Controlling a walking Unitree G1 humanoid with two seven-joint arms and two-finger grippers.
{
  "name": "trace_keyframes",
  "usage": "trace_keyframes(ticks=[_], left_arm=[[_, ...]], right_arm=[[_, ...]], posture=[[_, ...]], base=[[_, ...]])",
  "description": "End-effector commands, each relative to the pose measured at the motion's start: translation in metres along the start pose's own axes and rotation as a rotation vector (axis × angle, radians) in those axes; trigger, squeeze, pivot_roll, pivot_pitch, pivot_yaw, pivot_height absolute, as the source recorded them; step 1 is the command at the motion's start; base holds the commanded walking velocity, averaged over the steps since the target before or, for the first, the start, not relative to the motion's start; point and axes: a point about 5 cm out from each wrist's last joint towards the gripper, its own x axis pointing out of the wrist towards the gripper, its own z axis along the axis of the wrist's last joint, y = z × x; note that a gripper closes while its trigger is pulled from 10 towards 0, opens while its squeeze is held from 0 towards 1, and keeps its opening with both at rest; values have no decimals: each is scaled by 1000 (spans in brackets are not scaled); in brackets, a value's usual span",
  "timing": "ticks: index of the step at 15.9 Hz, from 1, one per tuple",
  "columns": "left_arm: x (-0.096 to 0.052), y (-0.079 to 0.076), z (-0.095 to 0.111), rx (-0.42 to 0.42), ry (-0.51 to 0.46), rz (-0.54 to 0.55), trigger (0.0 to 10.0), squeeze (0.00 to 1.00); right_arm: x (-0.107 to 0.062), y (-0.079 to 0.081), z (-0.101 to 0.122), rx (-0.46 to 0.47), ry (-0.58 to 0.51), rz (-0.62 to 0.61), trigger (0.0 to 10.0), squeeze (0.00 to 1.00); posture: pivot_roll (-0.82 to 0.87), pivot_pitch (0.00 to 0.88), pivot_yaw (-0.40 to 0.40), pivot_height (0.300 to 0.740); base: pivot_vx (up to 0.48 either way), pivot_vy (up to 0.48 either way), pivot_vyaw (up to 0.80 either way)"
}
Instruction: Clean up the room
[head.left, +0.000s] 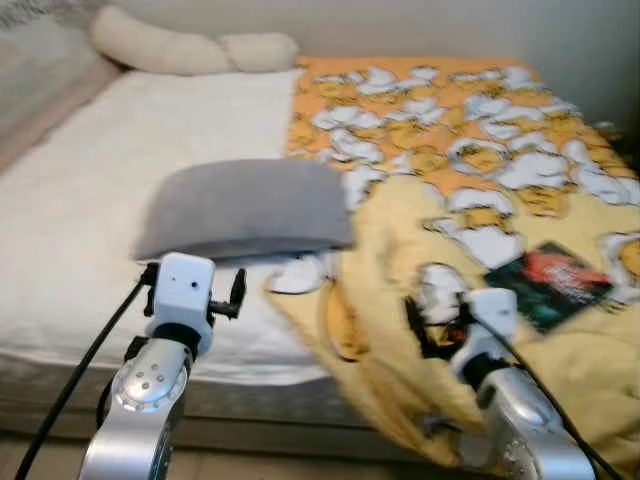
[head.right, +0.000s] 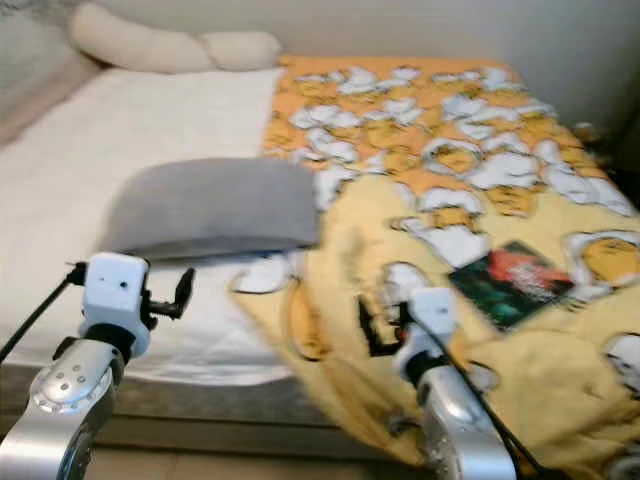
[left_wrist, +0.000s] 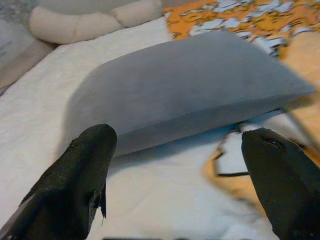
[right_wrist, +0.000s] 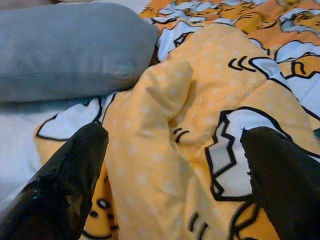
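A grey pillow (head.left: 245, 208) lies across the middle of the white mattress (head.left: 90, 190), its right end touching a rumpled yellow-orange blanket (head.left: 470, 170) with a duck print. My left gripper (left_wrist: 177, 175) hovers open just short of the pillow (left_wrist: 190, 85), fingers spread wide. My right gripper (right_wrist: 175, 175) is open above a bunched fold of the blanket (right_wrist: 170, 125), beside the pillow's corner (right_wrist: 70, 47). A dark book (head.left: 550, 283) rests on the blanket at the right. Both silver arms (head.left: 150, 390) rise from the near edge of the bed.
Two cream pillows (head.left: 180, 48) lie at the head of the bed against the wall. The bed's grey base (head.left: 250, 400) runs along the front, with floor below. A wall stands behind the bed, and a dark object sits at the far right edge.
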Motion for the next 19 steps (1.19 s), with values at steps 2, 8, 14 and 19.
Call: trace_keyframes(ticks=[2,8,14,19], left_arm=[[2,4,-2,9,14,12,10000,0],[4,5,-4,7,18,22,10000,0],[6,8,-3,12,17,24,10000,0],[6,9,0,21,11,15,10000,0]], right_arm=[[5,4,7,16,-17,-10,10000,0],[2,10,9,27,-32,28,10000,0],[3,12,8,30,-26,23,10000,0],[4,14,6,47,-17,12,10000,0]], posture=[[-70,0,20,740],[-70,0,10,740],[-62,0,18,740],[-45,0,9,740]], base=[[0,330,0],[0,324,0],[0,326,0],[0,329,0]])
